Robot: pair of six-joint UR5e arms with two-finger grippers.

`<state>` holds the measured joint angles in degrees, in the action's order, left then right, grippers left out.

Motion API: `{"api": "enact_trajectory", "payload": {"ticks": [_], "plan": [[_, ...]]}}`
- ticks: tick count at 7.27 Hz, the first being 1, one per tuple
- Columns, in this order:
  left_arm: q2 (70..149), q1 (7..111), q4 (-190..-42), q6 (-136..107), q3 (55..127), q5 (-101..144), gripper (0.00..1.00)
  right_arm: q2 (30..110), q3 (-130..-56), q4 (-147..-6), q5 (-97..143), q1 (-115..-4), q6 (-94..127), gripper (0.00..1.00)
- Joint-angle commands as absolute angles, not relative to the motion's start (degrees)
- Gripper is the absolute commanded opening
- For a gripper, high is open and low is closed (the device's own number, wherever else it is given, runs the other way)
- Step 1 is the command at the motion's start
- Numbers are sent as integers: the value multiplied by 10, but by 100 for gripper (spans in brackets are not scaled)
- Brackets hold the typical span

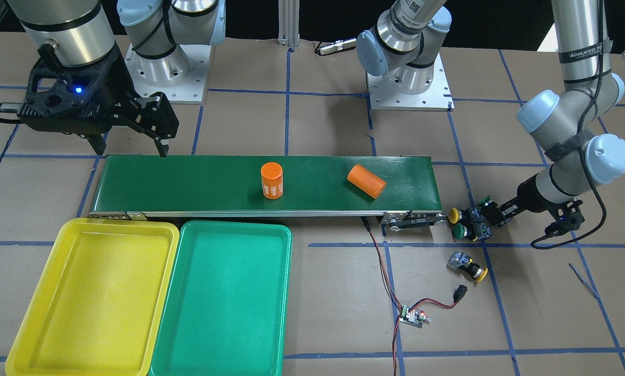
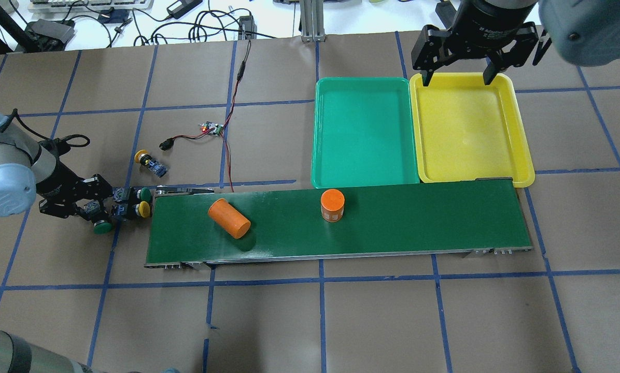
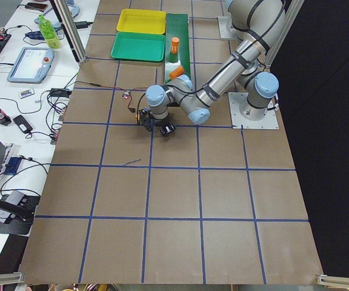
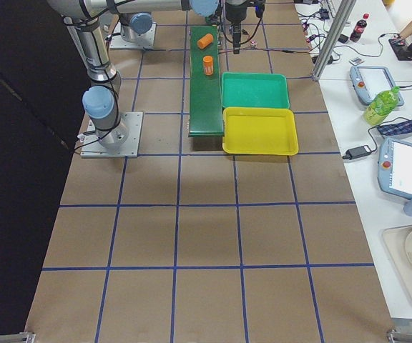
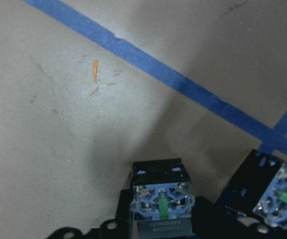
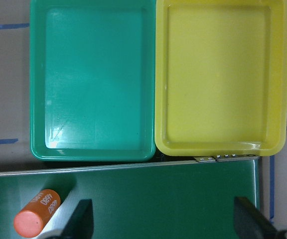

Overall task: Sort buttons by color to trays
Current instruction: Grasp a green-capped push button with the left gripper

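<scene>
Sorting looks unstarted: left gripper (image 2: 95, 199) jaws straddle a green button (image 2: 97, 217) off the belt (image 2: 393, 228) end, grip unclear, three other buttons (image 2: 143, 208) close by. Right gripper (image 2: 458, 80) gapes over the belt's far end; green tray (image 2: 362, 134) and yellow tray (image 2: 465, 129) beside it sit empty.

From my end I see a brown table (image 2: 341, 321) gridded with blue tape (image 2: 372, 278). On it are the belt (image 2: 419, 223), a green tray (image 2: 362, 134) and a yellow tray (image 2: 468, 129) touching, right against the belt, and a board (image 2: 212, 128) with red wires (image 2: 227, 155). One yellow button (image 2: 148, 161) lies alone, and three buttons (image 2: 143, 209) are bunched at the belt's end.
</scene>
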<state>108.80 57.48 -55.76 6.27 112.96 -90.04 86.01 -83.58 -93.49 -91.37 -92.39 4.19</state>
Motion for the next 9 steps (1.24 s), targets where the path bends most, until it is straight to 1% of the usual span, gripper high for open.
{"api": "enact_trajectory", "payload": {"ticks": [1, 3, 4, 5, 6, 7, 9], "plan": [[1050, 578, -572, 90, 1116, -898, 0, 863, -833, -914, -922, -925, 41, 100], [995, 605, -676, 97, 1076, -885, 0, 865, -831, -877, -920, -925, 41, 100], [973, 648, -698, 96, 1061, -875, 0, 865, -833, -876, -918, -925, 41, 100], [957, 694, -706, 88, 1063, -873, 0, 865, -833, -875, -918, -925, 41, 100], [953, 740, -708, 84, 1074, -872, 0, 865, -836, -875, -918, -925, 40, 100], [948, 772, -701, 83, 1103, -871, 0, 865, -837, -876, -918, -925, 40, 100], [915, 783, -701, 95, 1166, -870, 0, 865, -838, -878, -918, -925, 41, 100]]}}
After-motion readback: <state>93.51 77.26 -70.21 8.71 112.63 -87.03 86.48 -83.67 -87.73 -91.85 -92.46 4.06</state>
